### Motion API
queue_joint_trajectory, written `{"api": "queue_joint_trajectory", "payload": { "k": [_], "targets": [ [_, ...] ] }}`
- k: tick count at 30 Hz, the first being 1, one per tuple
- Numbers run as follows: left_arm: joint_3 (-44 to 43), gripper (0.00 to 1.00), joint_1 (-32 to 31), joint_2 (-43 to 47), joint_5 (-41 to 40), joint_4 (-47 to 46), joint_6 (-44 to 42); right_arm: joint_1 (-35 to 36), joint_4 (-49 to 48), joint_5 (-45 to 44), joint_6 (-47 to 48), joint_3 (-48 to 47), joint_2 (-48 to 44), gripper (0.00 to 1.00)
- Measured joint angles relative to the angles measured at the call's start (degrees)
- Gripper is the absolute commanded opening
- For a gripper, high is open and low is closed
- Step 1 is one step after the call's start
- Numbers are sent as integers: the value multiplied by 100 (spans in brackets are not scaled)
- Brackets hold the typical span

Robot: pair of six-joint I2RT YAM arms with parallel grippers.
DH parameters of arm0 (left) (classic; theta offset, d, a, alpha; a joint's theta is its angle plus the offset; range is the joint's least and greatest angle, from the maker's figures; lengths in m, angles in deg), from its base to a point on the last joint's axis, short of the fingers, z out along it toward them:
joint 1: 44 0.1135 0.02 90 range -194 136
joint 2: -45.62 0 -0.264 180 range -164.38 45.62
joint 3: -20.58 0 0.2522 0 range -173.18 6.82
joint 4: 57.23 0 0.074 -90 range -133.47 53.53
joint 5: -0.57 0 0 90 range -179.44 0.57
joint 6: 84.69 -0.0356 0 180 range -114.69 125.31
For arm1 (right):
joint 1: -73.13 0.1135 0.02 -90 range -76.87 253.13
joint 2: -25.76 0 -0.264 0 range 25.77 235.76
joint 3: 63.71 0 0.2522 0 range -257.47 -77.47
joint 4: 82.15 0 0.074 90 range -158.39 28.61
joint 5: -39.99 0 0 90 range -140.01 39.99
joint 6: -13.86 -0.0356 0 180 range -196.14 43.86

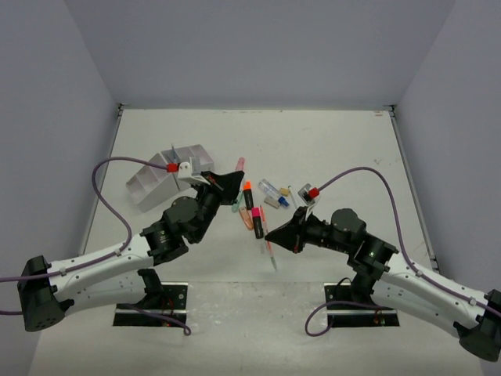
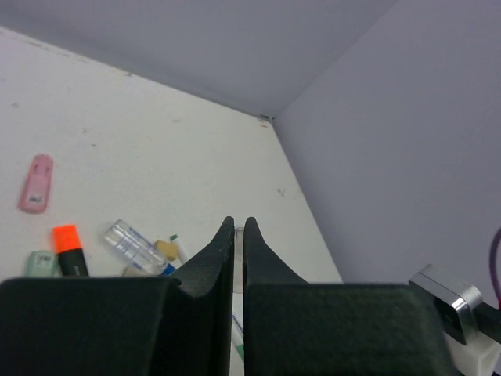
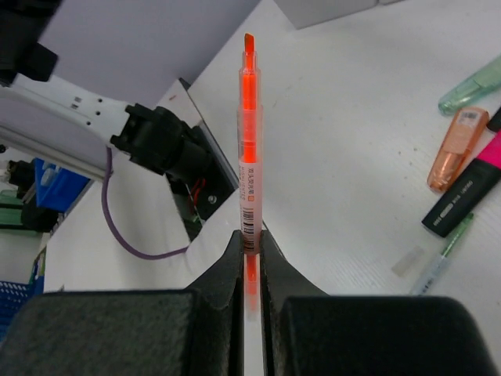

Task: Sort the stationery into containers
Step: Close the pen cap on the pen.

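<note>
Stationery (image 1: 252, 207) litters white table (image 1: 337, 141), lilac walls (image 1: 258, 47) around; right end effector (image 3: 250, 233) clamps orange pen (image 3: 249, 141), left end effector (image 2: 238, 221) shut.

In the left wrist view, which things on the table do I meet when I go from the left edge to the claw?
Pink piece → orange-capped marker → clear case → beige piece → left claw.

Left wrist cam: left gripper (image 2: 239, 225) jaws together, thin slit between, nothing visibly clamped. On white table (image 2: 156, 141), left of fingers: pink piece (image 2: 37, 184) alone, apart from rest; orange-tipped black marker (image 2: 69, 249) with pale green piece (image 2: 39, 263) just beside; clear tube (image 2: 135, 243) and beige piece (image 2: 166, 250) near fingertips. White-green pen (image 2: 237, 337) visible through slit.
</note>
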Motion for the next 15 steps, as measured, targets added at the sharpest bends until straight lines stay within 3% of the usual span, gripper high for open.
{"api": "queue_joint_trajectory", "payload": {
  "k": [6, 15],
  "targets": [
    [185, 0, -7, -20, 684, -1026, -134, -1, -236, 48, -41, -110, -79, 0],
    [242, 0, -7, -25, 1104, -1351, -15, -2, -227, 2, -32, -415, 117, 0]
  ]
}}
